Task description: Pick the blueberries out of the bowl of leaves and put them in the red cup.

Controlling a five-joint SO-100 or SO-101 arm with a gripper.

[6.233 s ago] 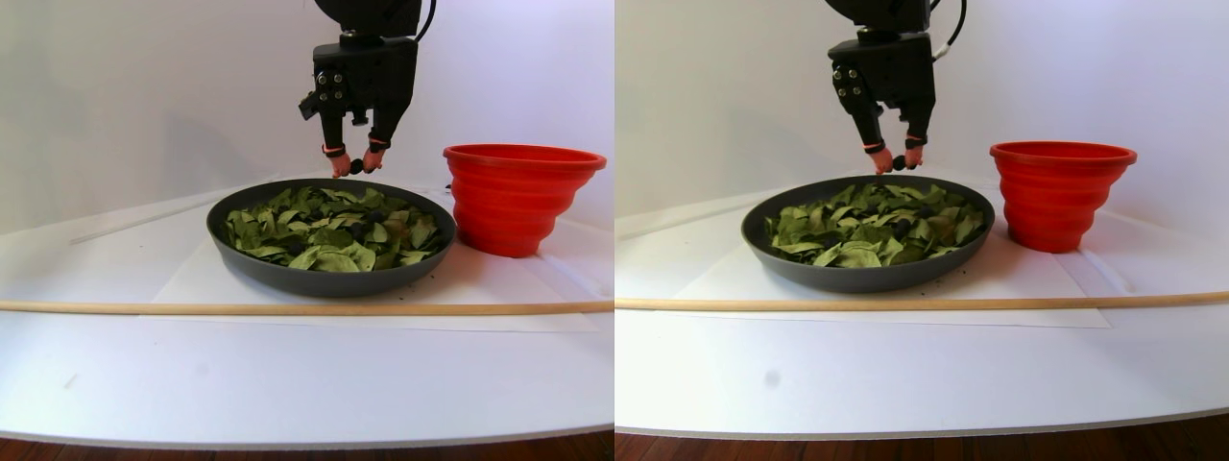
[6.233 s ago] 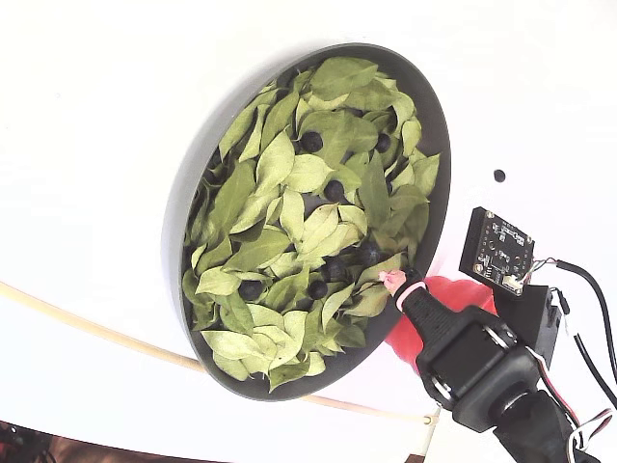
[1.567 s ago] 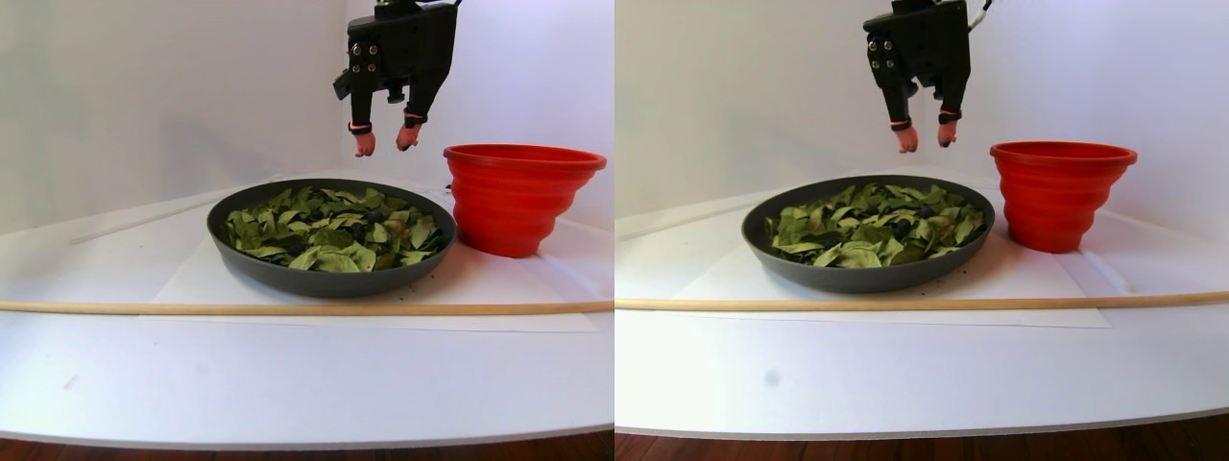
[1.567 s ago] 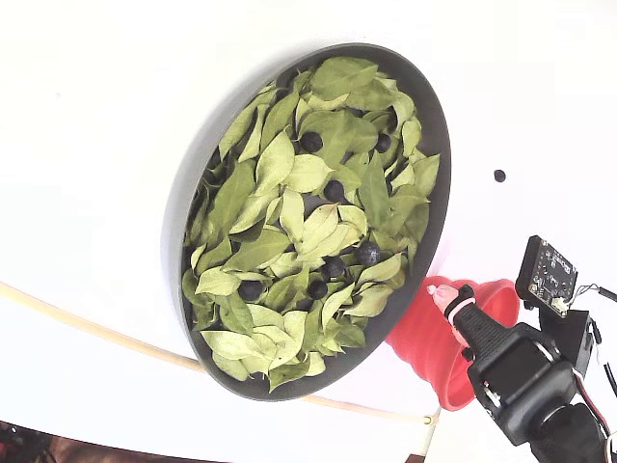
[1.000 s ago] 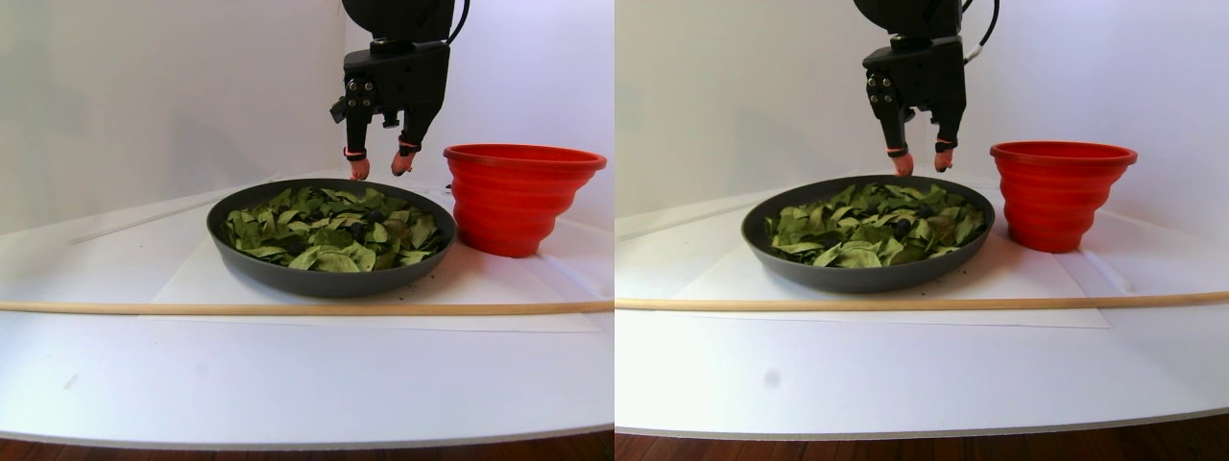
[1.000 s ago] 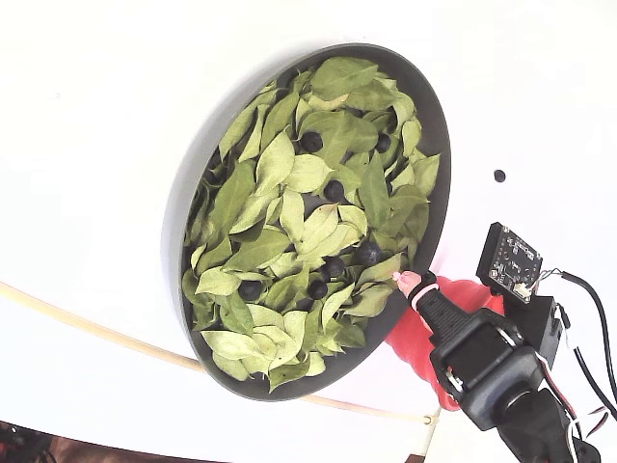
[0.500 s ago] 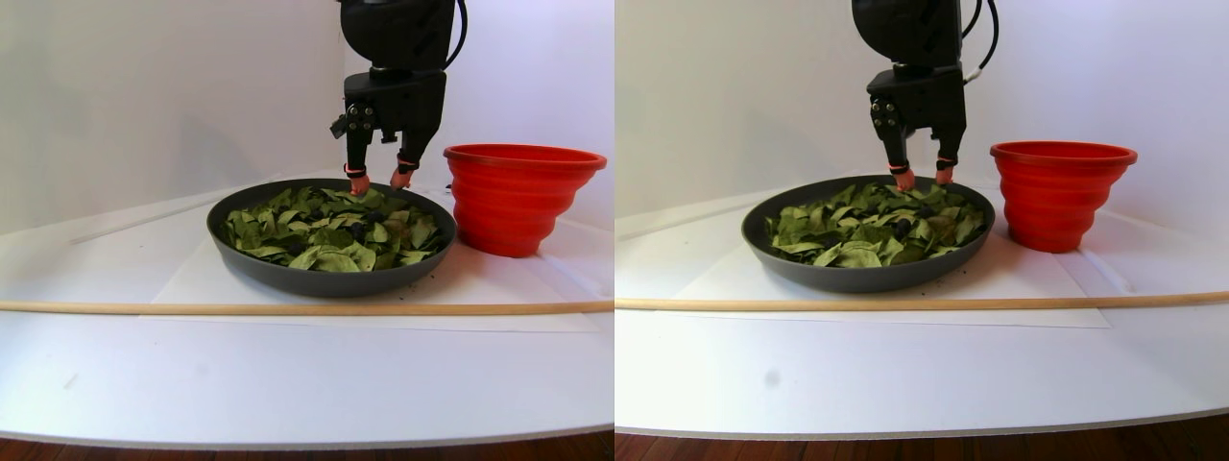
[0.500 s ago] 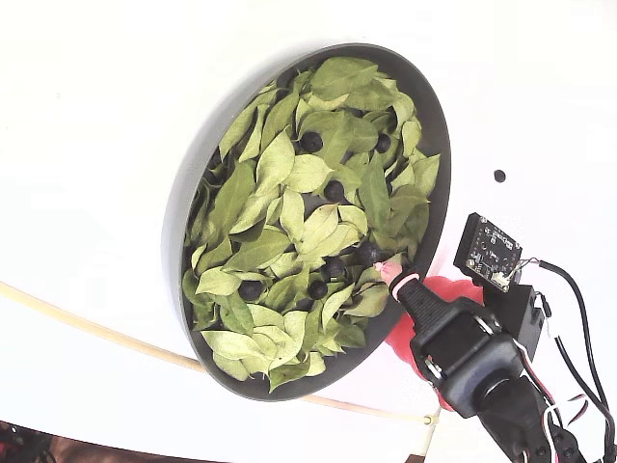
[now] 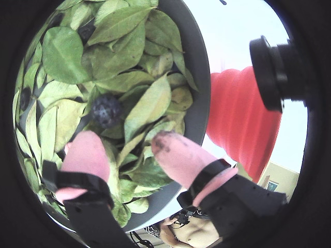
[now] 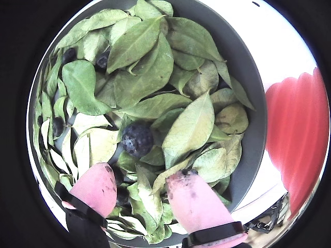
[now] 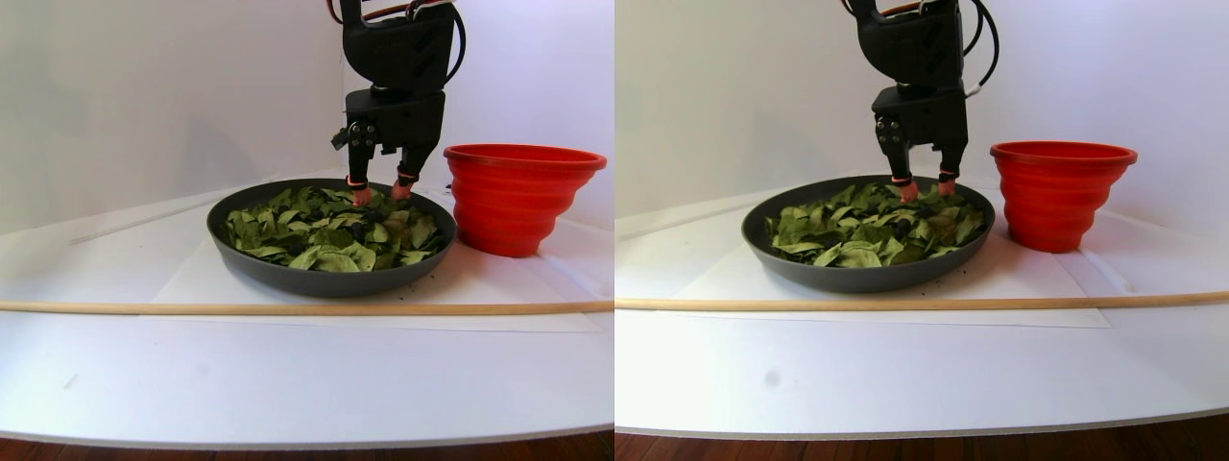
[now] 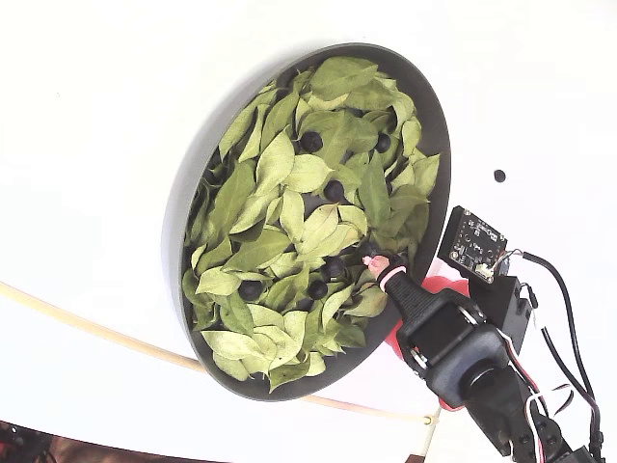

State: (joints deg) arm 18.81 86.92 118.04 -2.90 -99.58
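In a wrist view we see, from the left, the gripper (image 10: 140,194) part open with nothing held, its pink fingertips (image 10: 95,188) on the leaves (image 10: 142,67) of the bowl (image 10: 247,93); a blueberry (image 10: 137,139) lies at 12 o'clock of the gap, and the red cup (image 10: 302,134) at 3 o'clock.

Wrist views close; stereo pair low frontal; fixed view overhead.

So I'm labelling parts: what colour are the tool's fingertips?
Pink, the fingertips showing best in a wrist view; one carries dark smudges.
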